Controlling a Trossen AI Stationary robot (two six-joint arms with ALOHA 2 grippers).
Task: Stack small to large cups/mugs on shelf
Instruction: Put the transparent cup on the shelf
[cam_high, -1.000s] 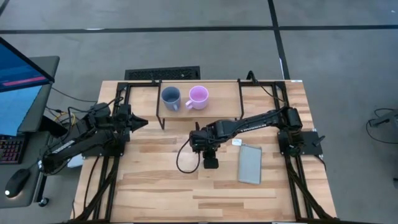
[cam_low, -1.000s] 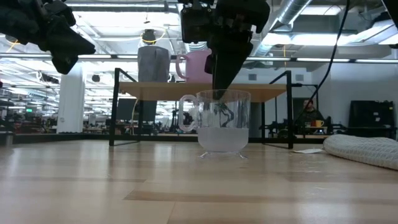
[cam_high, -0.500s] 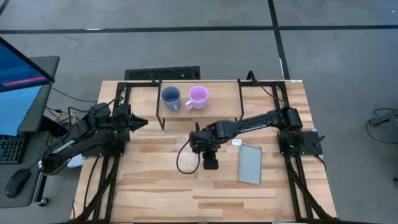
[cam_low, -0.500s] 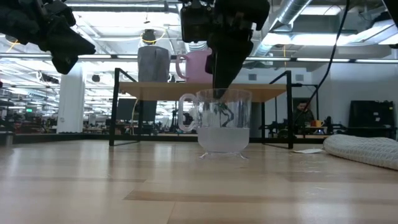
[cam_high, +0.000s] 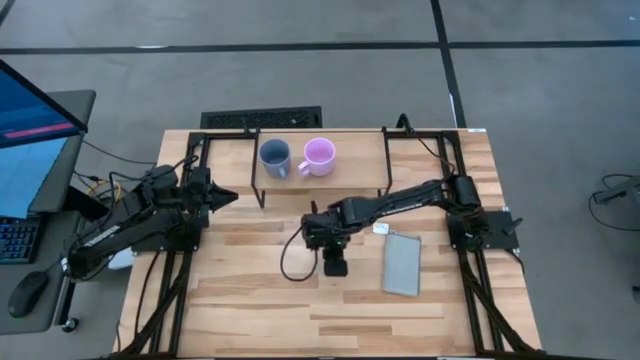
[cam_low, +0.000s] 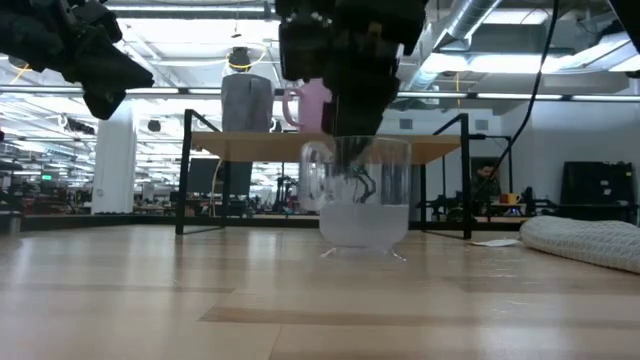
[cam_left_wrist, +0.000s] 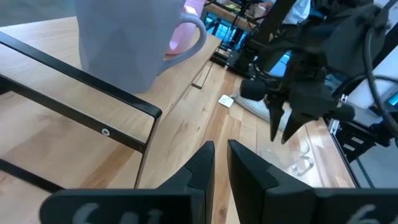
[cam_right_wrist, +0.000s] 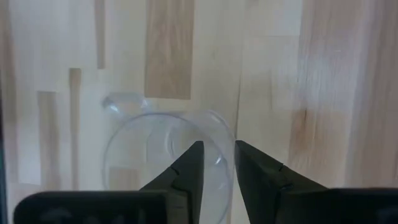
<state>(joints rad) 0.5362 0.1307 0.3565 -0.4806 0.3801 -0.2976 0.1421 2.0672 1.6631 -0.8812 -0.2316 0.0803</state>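
My right end effector (cam_high: 337, 243) hangs low over the middle of the light wooden tabletop (cam_high: 250, 300), directly above the small clear glass cup (cam_low: 362, 195); in my right wrist view its two dark fingers (cam_right_wrist: 188, 163) stand a narrow gap apart astride the cup's right-hand rim, one inside the cup and one outside, and I cannot tell whether they press on the glass; the cup sits on the tabletop in front of the shelf, apart from it. My left end effector (cam_high: 222, 197) waits off the shelf's left end, its fingers nearly together around nothing.

I count three vessels: the glass cup under me, and two handled mugs on the low shelf of light board on thin black legs (cam_high: 355, 150), a blue-grey mug (cam_high: 275, 157) and a pink-lilac mug (cam_high: 318, 155), side by side and close, near the shelf's left half.

A flat grey rectangular pad (cam_high: 402, 263) lies on the tabletop to the right of my right end effector, with a small white tag (cam_high: 380, 228) just beyond it; a black cable (cam_high: 290, 255) loops beside the cup.
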